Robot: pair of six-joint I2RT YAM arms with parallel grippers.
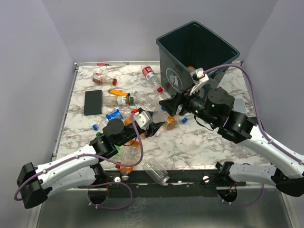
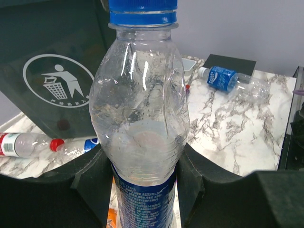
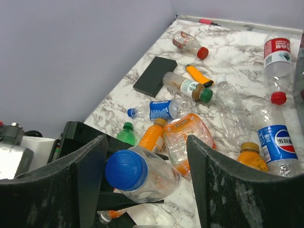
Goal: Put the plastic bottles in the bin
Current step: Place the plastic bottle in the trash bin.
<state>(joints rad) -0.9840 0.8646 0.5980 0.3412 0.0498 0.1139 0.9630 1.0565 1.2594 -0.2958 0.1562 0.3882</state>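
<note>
The clear blue-capped bottle is off the table, clamped low on its blue label by the left gripper, cap pointing up. In the top view it hangs near the middle of the marble table, with the bin close by at about one o'clock. The right gripper is spread wide, its fingers either side of the cap end without touching it. This reads as a handover, though I cannot be sure. Other loose bottles lie scattered round it, most from nine to twelve o'clock, a Pepsi bottle and a crushed orange bottle among them; the black pad lies out toward nine o'clock.

What could go wrong, as I judge it:
- The bottle's wall looks thin and slick, and the grip sits far from the cap, so the bottle may pivot or slide if the right fingers close off-centre.
- If the left lets go too soon, the bottle drops among the loose bottles.
- The bin's rim stands high and the right arm is just beside its wall; a low swing could strike the rim or shove the bin.
</note>
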